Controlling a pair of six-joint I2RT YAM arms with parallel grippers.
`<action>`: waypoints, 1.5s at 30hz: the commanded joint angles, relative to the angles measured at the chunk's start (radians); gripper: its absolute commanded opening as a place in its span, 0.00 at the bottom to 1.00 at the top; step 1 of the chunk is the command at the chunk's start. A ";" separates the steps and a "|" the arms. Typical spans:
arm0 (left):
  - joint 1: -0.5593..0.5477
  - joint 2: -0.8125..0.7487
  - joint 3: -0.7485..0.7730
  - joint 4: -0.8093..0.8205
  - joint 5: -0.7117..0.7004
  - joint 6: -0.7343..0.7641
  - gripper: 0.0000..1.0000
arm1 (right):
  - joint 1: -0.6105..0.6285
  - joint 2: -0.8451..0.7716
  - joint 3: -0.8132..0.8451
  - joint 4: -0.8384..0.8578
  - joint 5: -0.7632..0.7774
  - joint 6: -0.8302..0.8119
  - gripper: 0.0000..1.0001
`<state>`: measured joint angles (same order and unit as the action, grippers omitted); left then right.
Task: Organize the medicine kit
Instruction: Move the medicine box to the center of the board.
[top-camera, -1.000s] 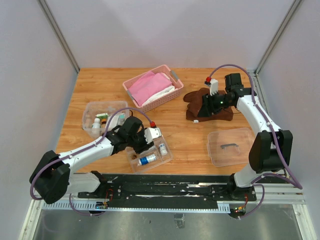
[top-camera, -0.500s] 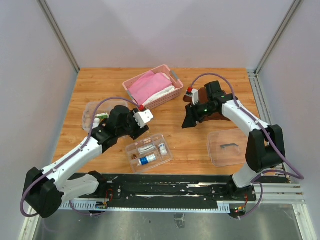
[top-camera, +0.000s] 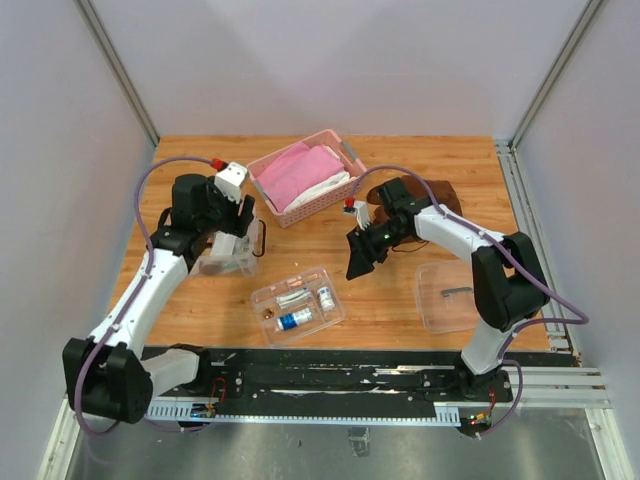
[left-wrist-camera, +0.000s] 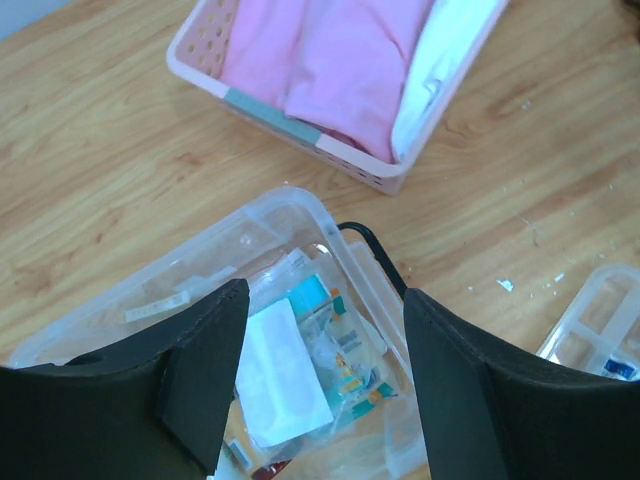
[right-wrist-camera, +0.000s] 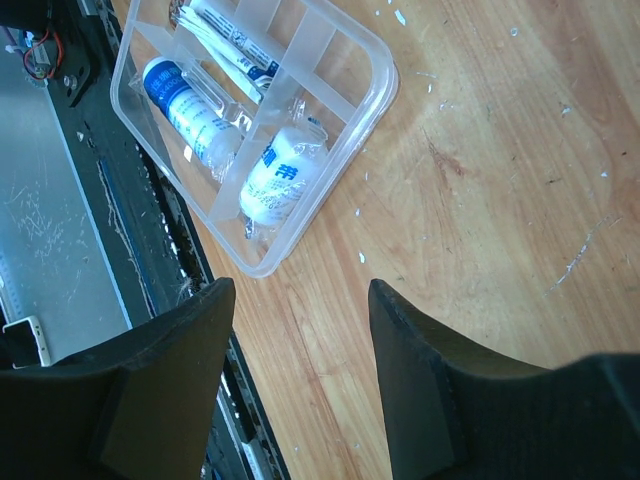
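Clear plastic box (left-wrist-camera: 262, 207), left in the top view, is sitting under the open, empty left gripper (left-wrist-camera: 325, 300); descending squarely over one packet (left-wrist-camera: 285, 375) seems best. Right gripper (right-wrist-camera: 300, 288), also open, is hovering beside the divided tray (right-wrist-camera: 372, 95), where the left was working a second earlier.

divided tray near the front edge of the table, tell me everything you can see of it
The divided tray is clear plastic, rectangular with rounded corners, split into compartments by thin walls. It lies flat and askew on the wooden table near the front edge, with no lid on. Inside, a blue-and-white bottle and a small white bottle in clear wrap lie on their sides, beside a few thin packets. One compartment looks empty. Only the table touches it from outside.
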<state>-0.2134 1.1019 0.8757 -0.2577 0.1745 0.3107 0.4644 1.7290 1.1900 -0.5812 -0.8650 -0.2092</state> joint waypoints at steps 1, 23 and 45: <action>0.073 0.096 0.074 -0.060 0.141 -0.111 0.69 | 0.015 0.024 0.019 -0.024 -0.031 -0.020 0.57; 0.068 0.255 0.020 -0.106 0.425 -0.160 0.92 | 0.017 0.048 0.064 -0.074 0.013 -0.067 0.56; -0.175 0.440 0.157 0.053 0.488 -0.314 0.92 | 0.017 0.028 0.028 -0.035 0.067 -0.061 0.55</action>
<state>-0.3470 1.5002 0.9932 -0.3008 0.6163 0.0601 0.4644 1.7748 1.2331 -0.6346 -0.8017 -0.2714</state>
